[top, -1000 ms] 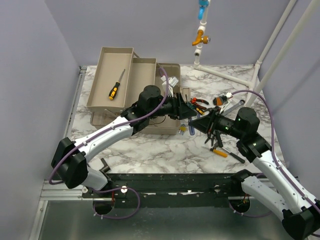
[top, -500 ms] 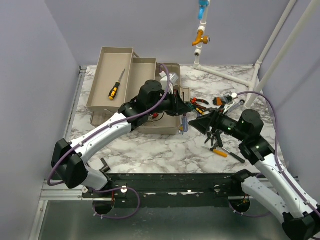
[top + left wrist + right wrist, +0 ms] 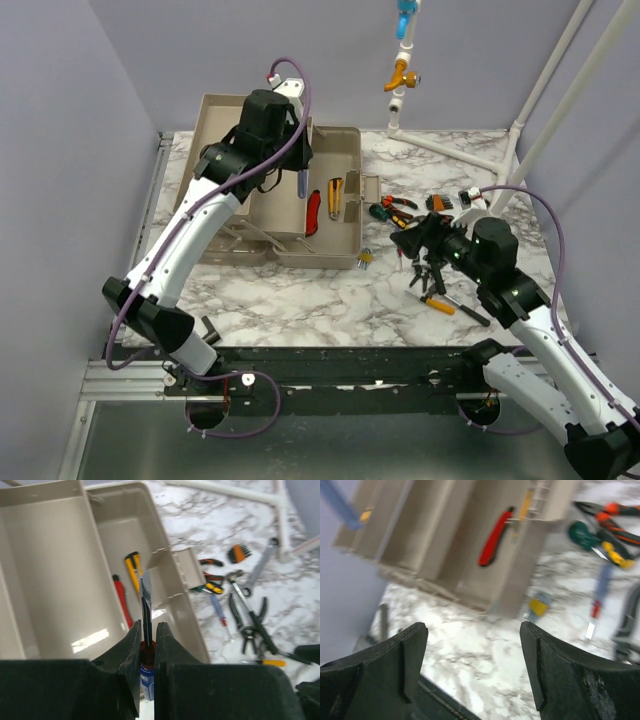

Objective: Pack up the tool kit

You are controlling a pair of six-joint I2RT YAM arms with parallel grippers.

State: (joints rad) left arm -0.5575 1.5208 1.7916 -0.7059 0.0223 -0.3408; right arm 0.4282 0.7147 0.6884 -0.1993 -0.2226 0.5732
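Observation:
The tool kit's beige toolbox stands open at the back left, its trays spread beside it. My left gripper hangs over the box, shut on a blue-and-red-handled screwdriver whose shaft points away from the jaws. A red tool and a yellow-handled tool lie in the box bottom. My right gripper hovers open and holding nothing over the marble, right of the box front; its fingers stand wide apart.
Loose tools lie on the marble right of the box: pliers, a wrench, an orange bit holder, a blue screwdriver. A small blue-and-yellow piece sits by the box front. White pipes cross the back right.
The grippers met at the right side of the box; the left shut on the screwdriver and the right opened. The left arm then swung up and left over the box, and the right drew back slightly.

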